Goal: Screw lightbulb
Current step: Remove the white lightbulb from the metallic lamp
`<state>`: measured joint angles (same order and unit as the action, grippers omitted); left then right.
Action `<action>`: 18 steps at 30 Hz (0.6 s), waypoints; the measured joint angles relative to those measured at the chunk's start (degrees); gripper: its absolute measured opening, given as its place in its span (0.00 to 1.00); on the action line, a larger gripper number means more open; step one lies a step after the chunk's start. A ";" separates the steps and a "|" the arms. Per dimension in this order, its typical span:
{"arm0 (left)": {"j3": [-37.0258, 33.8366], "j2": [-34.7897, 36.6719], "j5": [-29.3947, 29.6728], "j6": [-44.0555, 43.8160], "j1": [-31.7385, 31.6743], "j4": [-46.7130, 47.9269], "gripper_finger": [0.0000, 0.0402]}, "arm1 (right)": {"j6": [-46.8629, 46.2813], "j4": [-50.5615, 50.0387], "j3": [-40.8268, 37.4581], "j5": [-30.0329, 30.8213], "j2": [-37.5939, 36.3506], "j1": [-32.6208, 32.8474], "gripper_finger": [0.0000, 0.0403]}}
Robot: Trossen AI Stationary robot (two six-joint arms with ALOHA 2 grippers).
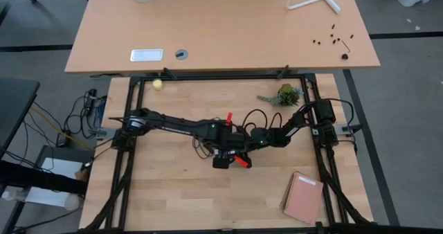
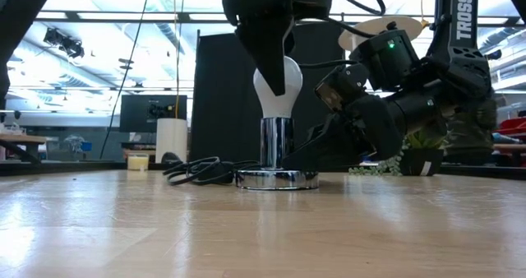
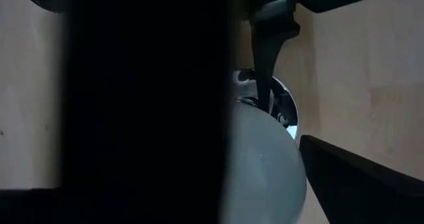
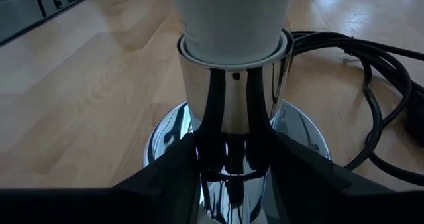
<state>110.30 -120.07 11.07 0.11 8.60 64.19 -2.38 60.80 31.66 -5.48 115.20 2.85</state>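
Lightbulb (image 2: 278, 82) is sitting upright in the chrome socket (image 2: 277, 150) mid-bench; we're gripping it from above with the left claw (image 2: 274, 76) to twist it. Right claw (image 4: 228, 177) is clamping the socket stem so it's not spinning.
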 joint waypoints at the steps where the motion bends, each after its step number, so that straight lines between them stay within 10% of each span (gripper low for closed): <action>1: 0.00 0.14 0.00 0.17 -0.02 -0.08 0.86 | -0.15 0.00 0.00 0.02 0.00 0.00 0.50; 18: 1.07 0.87 -0.05 -1.86 0.02 1.86 0.87 | -1.19 0.46 -0.07 -0.82 0.02 -0.67 0.57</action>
<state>111.37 -119.20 11.02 -1.76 8.62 66.05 -3.57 61.25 31.59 -6.29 115.22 2.18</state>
